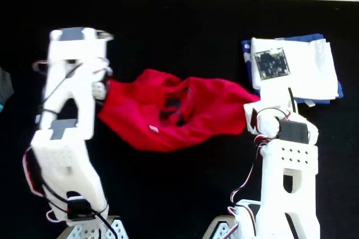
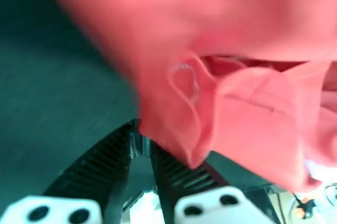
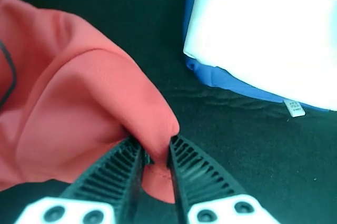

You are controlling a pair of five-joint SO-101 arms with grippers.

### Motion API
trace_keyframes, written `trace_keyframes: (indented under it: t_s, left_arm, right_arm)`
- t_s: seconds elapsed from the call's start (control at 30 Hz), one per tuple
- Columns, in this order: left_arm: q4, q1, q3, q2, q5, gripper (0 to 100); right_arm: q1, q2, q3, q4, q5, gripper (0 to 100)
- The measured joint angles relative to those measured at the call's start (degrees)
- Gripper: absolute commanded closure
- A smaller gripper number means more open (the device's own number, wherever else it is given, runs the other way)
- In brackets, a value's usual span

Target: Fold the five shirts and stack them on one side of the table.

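Black cloth is laid over the table (image 1: 179, 20), with a pale wall behind it. At the left of the high view, the left gripper (image 2: 145, 135) is pressed together on a fold at one end of the red shirt (image 1: 140, 113). This shirt is held stretched between the two arms, raised at both ends and sagging mid-table. The right gripper (image 3: 157, 148) is pinched on the opposite corner, with little fabric between its jaws. At the far right, a folded white shirt (image 1: 305, 68) is stacked on a blue shirt (image 1: 247, 62). Slippage is judged the main risk: an uneven pull could strip the thin corner from either pinch. The nearby stack could be disturbed by a wide right-arm swing.
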Motion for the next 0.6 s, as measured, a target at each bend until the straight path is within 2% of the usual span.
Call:
trace_keyframes:
  t_s: [0.13,0.23,0.37,0.47,0.6]
  left_arm:
    - [0.18,-5.36,5.1,-5.71,-0.35,99]
    - [0.44,-8.62,11.87,-10.55,-4.31,99]
    - [0.62,-8.7,22.51,-16.35,-9.67,98]
    - [0.62,-8.18,29.36,-20.04,-13.36,90]
    - [0.62,-8.0,32.44,-26.73,-18.64,82]
  right_arm:
    - [0.0,0.0,-0.7,0.79,-1.76,99.3]
    - [0.0,0.0,-0.88,1.58,-1.85,99.3]
    - [-0.62,0.0,-0.35,1.58,-1.85,99.3]
    - [-2.29,0.0,1.32,1.58,-1.85,99.3]
    - [-2.81,0.0,2.11,1.58,-1.85,99.3]
